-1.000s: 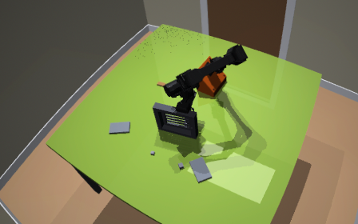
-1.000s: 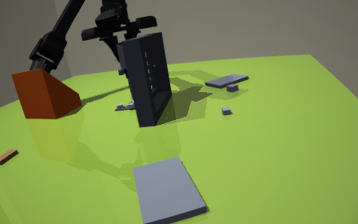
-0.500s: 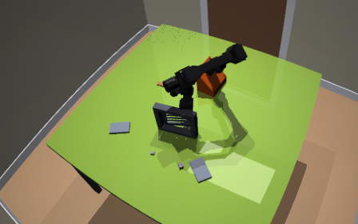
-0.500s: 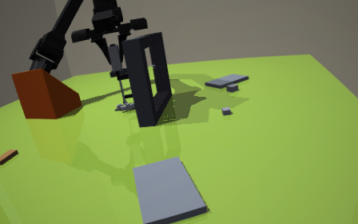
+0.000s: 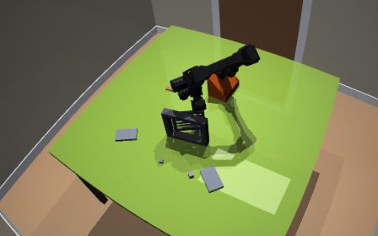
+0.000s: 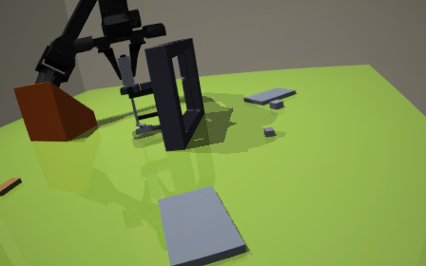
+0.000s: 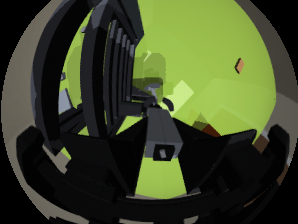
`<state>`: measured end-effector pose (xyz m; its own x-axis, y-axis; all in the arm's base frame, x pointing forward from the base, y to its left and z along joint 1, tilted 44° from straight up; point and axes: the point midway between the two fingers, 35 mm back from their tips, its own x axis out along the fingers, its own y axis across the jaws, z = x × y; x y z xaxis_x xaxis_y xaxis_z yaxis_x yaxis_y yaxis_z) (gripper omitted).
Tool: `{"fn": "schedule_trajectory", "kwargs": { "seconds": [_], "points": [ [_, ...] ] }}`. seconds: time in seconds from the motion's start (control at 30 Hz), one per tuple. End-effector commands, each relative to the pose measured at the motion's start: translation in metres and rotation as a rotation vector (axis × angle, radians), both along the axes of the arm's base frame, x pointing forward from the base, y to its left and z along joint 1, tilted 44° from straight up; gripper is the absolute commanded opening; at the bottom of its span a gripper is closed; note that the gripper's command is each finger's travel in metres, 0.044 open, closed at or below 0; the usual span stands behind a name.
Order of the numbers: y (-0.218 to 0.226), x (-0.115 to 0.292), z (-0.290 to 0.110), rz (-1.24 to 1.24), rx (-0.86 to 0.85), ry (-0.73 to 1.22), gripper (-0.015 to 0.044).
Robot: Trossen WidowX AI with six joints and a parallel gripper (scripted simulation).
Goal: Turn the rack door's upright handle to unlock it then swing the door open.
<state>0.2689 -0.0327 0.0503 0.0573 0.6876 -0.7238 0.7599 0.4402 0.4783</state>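
Note:
The dark rack frame stands upright on the green table. Its barred door is swung partly out of the frame, toward the arm's side; the exact angle is hard to tell. The grey upright handle is at the door's free edge; how far it is turned is not clear. My gripper is shut on the handle from above, a finger on each side. In the top view the arm hides the handle.
An orange wedge-shaped block stands beneath the arm. Flat grey slabs lie on either side of the frame. Small grey cubes lie beyond it. A small orange piece lies apart.

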Motion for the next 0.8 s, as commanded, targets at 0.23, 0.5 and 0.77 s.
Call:
{"fn": "schedule_trajectory", "kwargs": {
  "seconds": [0.23,0.5,0.77],
  "points": [
    [-0.01,-0.008,-0.011,0.121,-0.01,-0.125,0.002],
    [-0.02,-0.015,-0.021,0.208,-0.018,-0.207,0.002],
    [-0.031,-0.02,-0.031,0.292,-0.026,-0.286,0.002]
  ]
}}
